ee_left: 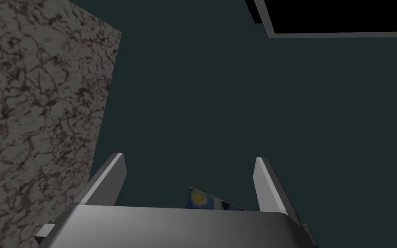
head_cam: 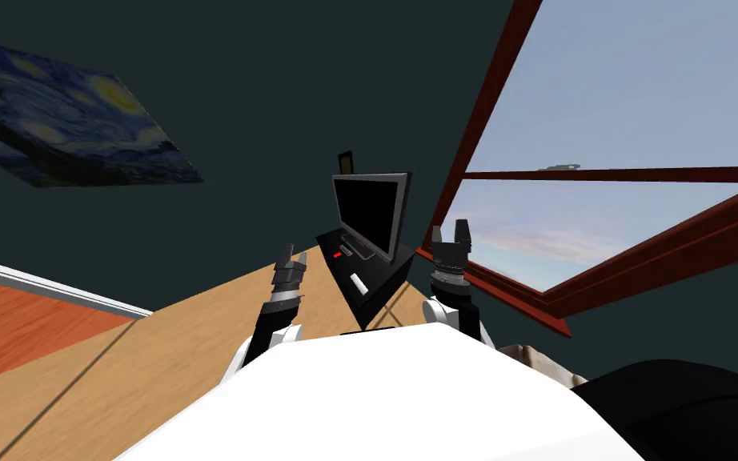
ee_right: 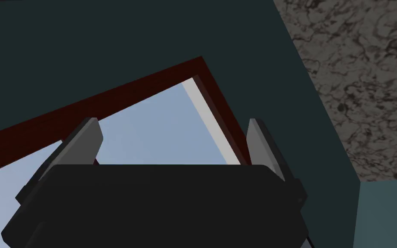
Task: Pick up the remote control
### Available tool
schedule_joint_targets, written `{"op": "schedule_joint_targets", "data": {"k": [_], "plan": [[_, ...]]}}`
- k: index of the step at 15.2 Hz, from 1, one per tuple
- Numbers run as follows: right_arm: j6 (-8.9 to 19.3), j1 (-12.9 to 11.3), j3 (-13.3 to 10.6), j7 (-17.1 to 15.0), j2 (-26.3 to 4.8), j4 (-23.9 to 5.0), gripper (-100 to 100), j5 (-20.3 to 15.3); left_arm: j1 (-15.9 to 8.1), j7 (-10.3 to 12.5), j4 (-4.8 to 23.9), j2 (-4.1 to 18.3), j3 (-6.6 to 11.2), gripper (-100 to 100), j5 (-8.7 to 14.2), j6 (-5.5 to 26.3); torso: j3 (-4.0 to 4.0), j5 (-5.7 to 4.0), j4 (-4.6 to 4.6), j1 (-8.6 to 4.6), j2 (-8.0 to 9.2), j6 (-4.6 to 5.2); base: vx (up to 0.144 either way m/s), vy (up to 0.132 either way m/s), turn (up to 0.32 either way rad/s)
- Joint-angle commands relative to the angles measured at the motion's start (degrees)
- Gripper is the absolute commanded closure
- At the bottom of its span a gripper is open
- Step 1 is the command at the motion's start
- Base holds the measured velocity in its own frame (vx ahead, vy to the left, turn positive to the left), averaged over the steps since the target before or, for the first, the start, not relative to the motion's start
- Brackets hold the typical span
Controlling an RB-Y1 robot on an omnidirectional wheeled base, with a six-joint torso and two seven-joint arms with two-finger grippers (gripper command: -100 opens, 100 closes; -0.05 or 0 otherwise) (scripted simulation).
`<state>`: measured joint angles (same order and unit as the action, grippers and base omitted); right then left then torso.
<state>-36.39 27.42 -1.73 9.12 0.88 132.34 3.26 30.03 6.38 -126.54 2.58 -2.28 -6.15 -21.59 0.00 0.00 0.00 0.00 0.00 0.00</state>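
Ahead of me a low black stand carries a dark flat screen. Small things lie on its top: a white oblong piece, a small red one and a dark flat one in front of the screen. Which of them is the remote control I cannot tell. My left gripper is raised to the left of the stand, open and empty. To the stand's right, my right gripper is also up, open and empty. Both are short of the stand's top.
The stand sits in a corner, against a dark teal wall, with a red-framed window on the right. A tan wooden floor leads up to it. A painting hangs at the left. A dark rounded thing lies at my right.
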Motion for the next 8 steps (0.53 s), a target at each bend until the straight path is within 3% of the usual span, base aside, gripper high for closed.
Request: {"op": "schedule_joint_targets", "data": {"k": [1,5,8], "plan": [[0.0,0.0,0.0,0.0,0.0,0.0,0,0.0,-0.06,-0.54,0.7,1.84,0.51,-100,0.66,0.79,0.0,0.0,0.0,0.0,0.0,0.0,-0.018,0.008,-0.119],[0.0,-0.02,0.0,0.0,0.0,0.0,0,0.0,-0.39,-2.44,3.43,5.2,2.2,-100,2.98,3.94,0.17,0.03,0.06,0.15,0.31,0.05,-0.08,0.029,-0.311],[0.01,-0.03,-0.01,0.0,0.0,-0.01,0,0.0,-0.9,-4.56,6.78,7.63,3.99,-100,5.63,7.77,0.27,0.04,0.1,0.24,0.48,0.06,-0.114,0.041,-0.455]]}}
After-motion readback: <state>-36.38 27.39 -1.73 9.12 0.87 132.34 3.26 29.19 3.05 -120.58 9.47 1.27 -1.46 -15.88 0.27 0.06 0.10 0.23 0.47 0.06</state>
